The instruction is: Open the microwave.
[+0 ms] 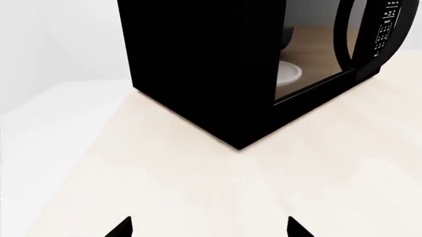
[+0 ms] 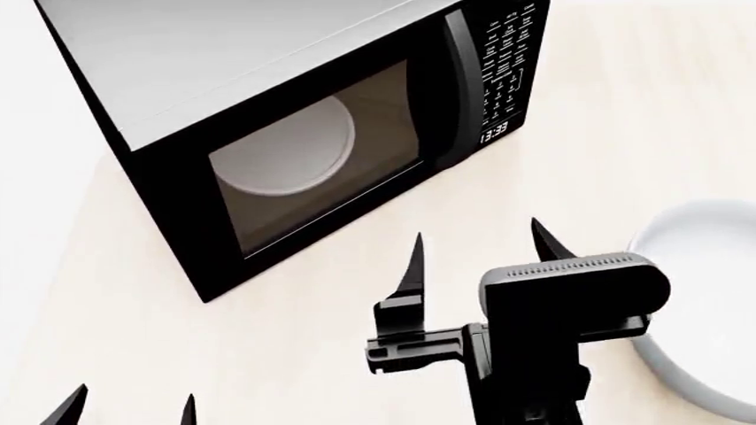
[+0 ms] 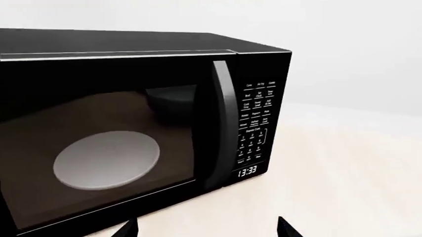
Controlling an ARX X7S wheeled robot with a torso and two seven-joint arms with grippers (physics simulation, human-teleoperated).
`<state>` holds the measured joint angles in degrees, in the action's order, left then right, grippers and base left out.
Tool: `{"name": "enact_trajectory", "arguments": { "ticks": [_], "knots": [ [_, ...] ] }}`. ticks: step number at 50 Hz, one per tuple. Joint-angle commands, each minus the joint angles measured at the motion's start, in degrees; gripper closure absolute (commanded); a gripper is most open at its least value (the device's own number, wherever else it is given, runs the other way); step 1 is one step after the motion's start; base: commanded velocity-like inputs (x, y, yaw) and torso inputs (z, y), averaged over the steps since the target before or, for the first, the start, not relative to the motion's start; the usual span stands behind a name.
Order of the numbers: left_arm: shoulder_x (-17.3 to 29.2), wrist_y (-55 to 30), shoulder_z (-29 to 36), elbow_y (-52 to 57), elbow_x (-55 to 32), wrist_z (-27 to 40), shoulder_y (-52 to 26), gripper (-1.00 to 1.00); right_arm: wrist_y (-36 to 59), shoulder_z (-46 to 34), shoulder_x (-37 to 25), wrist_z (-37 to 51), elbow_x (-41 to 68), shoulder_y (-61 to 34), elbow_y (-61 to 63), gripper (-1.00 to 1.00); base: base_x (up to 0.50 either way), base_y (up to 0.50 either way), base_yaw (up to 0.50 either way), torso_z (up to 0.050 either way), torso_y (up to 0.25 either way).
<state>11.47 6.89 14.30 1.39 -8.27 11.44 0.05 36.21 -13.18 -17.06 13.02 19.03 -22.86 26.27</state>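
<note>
The black microwave [image 2: 283,133] with a grey top stands on the pale table, its door shut. Behind the glass window lies the round white turntable plate [image 2: 289,146]. The vertical black handle [image 2: 455,88] sits left of the keypad [image 2: 505,62], whose clock reads 13:33. My right gripper [image 2: 479,243] is open and empty, hovering in front of the door's lower right, apart from the handle. In the right wrist view the handle [image 3: 221,123] and keypad [image 3: 256,123] are close ahead. My left gripper [image 2: 124,407] is open and empty at the near left; its wrist view shows the microwave's side [image 1: 197,64].
A white bowl [image 2: 703,292] sits on the table [image 2: 614,142] at the right, beside my right arm. The table's left edge [image 2: 35,221] runs past the microwave's left side, with white floor beyond it.
</note>
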Motion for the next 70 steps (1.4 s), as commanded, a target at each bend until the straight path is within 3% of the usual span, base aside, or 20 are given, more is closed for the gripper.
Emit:
{"name": "enact_trajectory", "arguments": {
  "ticks": [1, 29, 70],
  "knots": [
    [0.3, -0.6, 0.1, -0.5, 0.3, 1.0, 0.0, -1.0, 5.9, -0.7, -0.2, -0.6, 1.0, -8.2, -3.0, -1.0, 0.0, 0.0, 0.0, 0.0, 0.0],
    [1.0, 0.1, 1.2, -1.0, 0.6, 1.9, -0.4, -1.0, 5.5, -5.8, 1.6, -4.8, -2.1, -25.2, -24.1, -1.0, 0.0, 0.0, 0.0, 0.0, -0.001],
    [1.8, 0.5, 2.2, -1.0, -0.3, 3.1, -0.6, -1.0, -2.4, -10.3, 4.6, -7.7, -5.8, -35.4, -45.6, -1.0, 0.0, 0.0, 0.0, 0.0, 0.0]
  ]
}}
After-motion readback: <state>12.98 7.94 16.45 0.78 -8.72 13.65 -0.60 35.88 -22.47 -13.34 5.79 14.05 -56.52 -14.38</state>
